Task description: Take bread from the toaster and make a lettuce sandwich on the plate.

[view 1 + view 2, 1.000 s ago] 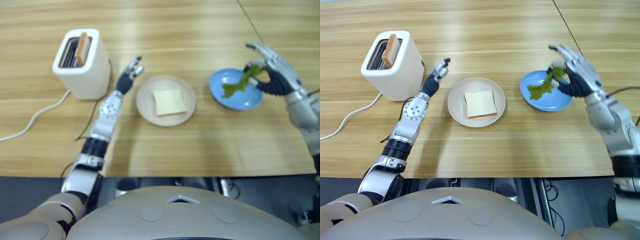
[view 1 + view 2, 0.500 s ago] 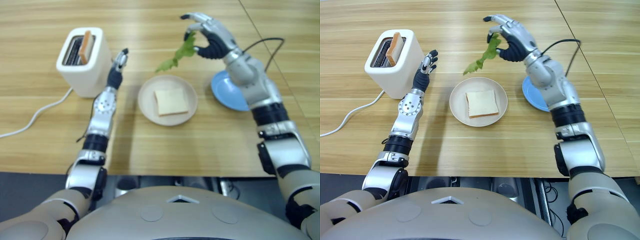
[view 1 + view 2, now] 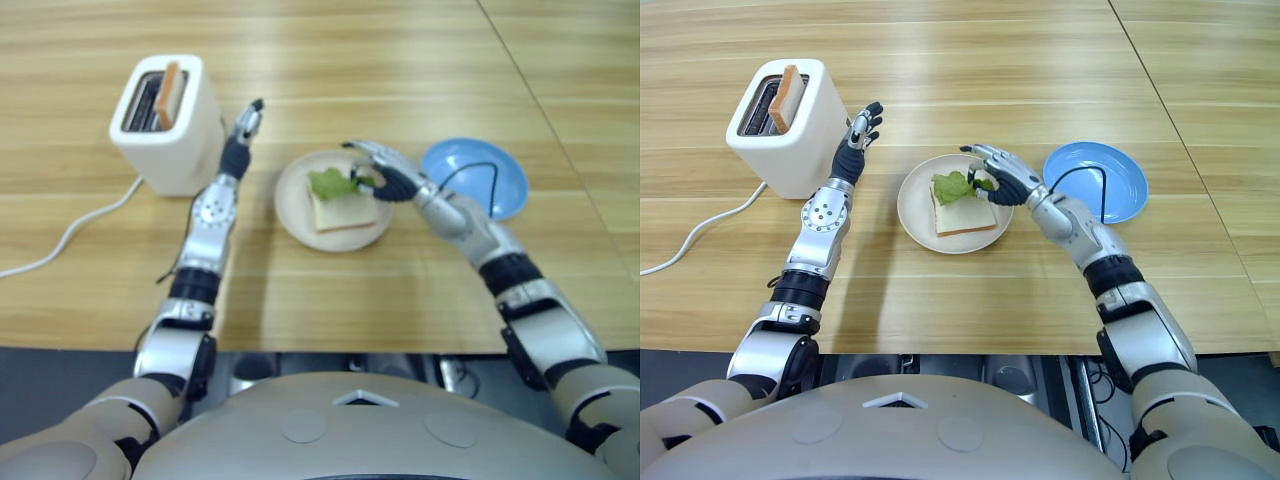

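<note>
— While the lettuce (image 3: 953, 186) lies across the far left part of the bread slice (image 3: 968, 214) on the plate (image 3: 914, 224), how is the right robot hand (image 3: 1002, 178) set?
— It is held low over the right side of the plate, with its fingers curled round the right end of the leaf. The leaf is judged to be gripped and not yet let go
— And the left robot hand (image 3: 858, 135)?
— It is held up just right of the toaster (image 3: 780, 145), with fingers stretched out and nothing gripped
— Where is the second slice to be found?
— A toast slice (image 3: 786, 97) is seen standing on edge in the toaster's slot, at the far left of the bench (image 3: 990, 60), with its top edge raised above the slot. Its long axis is laid along the slot, from near to far and slightly slanted
— Which hand is better placed for it?
— The left one is judged much the nearer. The slice lies just to its left and a little farther off, whereas the right robot hand is well apart from it, beyond the plate. A pinch from above across the thin faces would be called for, so that the slice could be drawn straight up
— What else is noted?
— A blue dish (image 3: 1130, 180) is seen right of the plate, with a dark cable (image 3: 1103, 190) looped over it
</note>
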Robot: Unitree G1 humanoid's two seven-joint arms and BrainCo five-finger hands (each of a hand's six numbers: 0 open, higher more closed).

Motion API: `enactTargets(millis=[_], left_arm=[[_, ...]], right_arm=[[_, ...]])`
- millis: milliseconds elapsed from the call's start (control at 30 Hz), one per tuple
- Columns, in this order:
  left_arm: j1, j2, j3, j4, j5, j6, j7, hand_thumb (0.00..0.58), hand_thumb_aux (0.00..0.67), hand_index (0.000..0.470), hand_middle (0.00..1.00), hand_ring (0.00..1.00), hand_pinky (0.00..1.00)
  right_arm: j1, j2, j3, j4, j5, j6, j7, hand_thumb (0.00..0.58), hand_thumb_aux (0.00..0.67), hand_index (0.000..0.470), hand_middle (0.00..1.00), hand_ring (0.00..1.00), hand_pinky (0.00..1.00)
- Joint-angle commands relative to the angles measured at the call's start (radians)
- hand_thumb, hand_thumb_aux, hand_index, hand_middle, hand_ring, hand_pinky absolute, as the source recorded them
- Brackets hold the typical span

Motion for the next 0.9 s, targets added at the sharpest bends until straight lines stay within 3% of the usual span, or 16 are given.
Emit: enactTargets(millis=[33,200,233,267,300,333,367,400,700,900], left_arm=[[0.002,-0.007,-0.016,0.025,0.018,-0.001,0.007,0.0,0.0,0.0,0.0,0.0,0.0],[0.003,-0.003,-0.02,0.024,0.028,-0.001,0.005,0.0,0.0,0.0,0.0,0.0,0.0],[0.004,-0.003,-0.019,0.024,0.028,-0.001,0.005,0.0,0.0,0.0,0.0,0.0,0.0],[0.004,-0.002,-0.019,0.023,0.029,-0.001,0.005,0.0,0.0,0.0,0.0,0.0,0.0],[0.005,-0.002,-0.019,0.022,0.03,-0.001,0.005,0.0,0.0,0.0,0.0,0.0,0.0],[0.005,-0.001,-0.019,0.021,0.031,0.0,0.004,0.0,0.0,0.0,0.0,0.0,0.0],[0.006,-0.001,-0.02,0.02,0.031,0.0,0.003,0.0,0.0,0.0,0.0,0.0,0.0],[0.006,0.0,-0.02,0.019,0.033,0.0,0.003,0.0,0.0,0.0,0.0,0.0,0.0],[0.03,0.022,-0.033,-0.063,0.077,0.01,0.019,0.0,0.0,0.0,0.0,0.0,0.0],[0.1,0.102,-0.046,-0.408,0.351,0.026,0.16,0.0,0.0,0.0,0.0,0.0,0.0]], right_arm=[[0.093,-0.028,-0.006,-0.106,0.001,0.009,0.021,0.58,0.67,0.46,0.01,0.01,0.01],[0.211,-0.069,-0.017,-0.243,-0.001,0.053,0.062,0.58,0.67,0.46,0.0,0.0,0.0],[0.225,-0.076,-0.019,-0.26,-0.004,0.065,0.068,0.579,0.638,0.438,0.0,0.0,0.0],[0.239,-0.084,-0.021,-0.276,-0.008,0.081,0.078,0.496,0.415,0.285,0.0,0.0,0.0],[0.251,-0.093,-0.022,-0.29,-0.01,0.094,0.088,0.392,0.289,0.198,0.0,0.0,0.0],[0.263,-0.101,-0.025,-0.303,-0.006,0.102,0.099,0.271,0.181,0.124,0.0,0.0,0.0],[0.275,-0.11,-0.03,-0.319,0.0,0.108,0.109,0.271,0.181,0.124,0.0,0.0,0.0],[0.288,-0.118,-0.039,-0.336,0.008,0.114,0.117,0.0,0.0,0.0,0.0,0.0,0.0],[0.414,-0.235,-0.181,-0.513,0.039,0.201,0.155,0.0,0.0,0.0,0.0,0.0,0.0],[0.538,-0.3,-0.382,-0.656,0.137,0.24,0.152,0.0,0.0,0.0,0.0,0.0,0.0]])
